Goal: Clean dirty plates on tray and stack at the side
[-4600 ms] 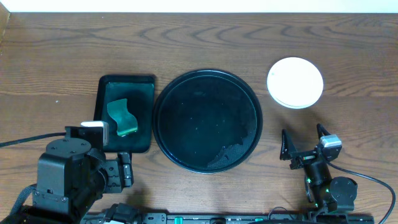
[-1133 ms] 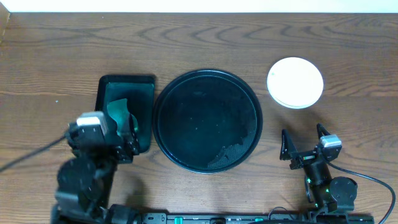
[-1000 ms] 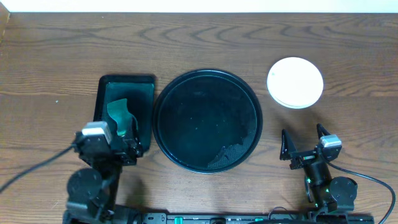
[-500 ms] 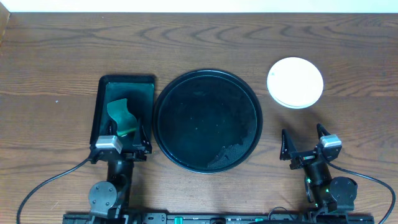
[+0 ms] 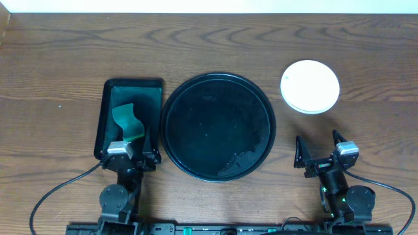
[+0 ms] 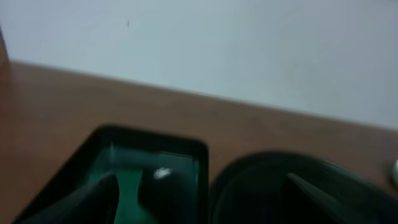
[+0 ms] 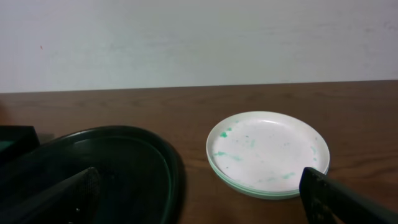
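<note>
The large round black tray (image 5: 218, 126) lies at the table's middle with no plate on it. The white plates (image 5: 309, 86) sit in one stack to its right; in the right wrist view the stack (image 7: 267, 152) shows faint green smears on top. My left gripper (image 5: 128, 155) is open and empty at the near end of the small rectangular tray, raised above the table. My right gripper (image 5: 320, 151) is open and empty, near the front edge, short of the plate stack. The round tray also shows in the right wrist view (image 7: 118, 168) and the left wrist view (image 6: 298, 186).
A small rectangular black tray (image 5: 108, 108) left of the round tray holds a green sponge (image 5: 128, 122); both show blurred in the left wrist view (image 6: 130, 180). Bare wood table lies behind and to both sides. A pale wall stands at the far edge.
My left arm has moved inward and to the right from beside the sponge tray and come down partway, its gripper now at the tray's near end. The right arm has not moved.
</note>
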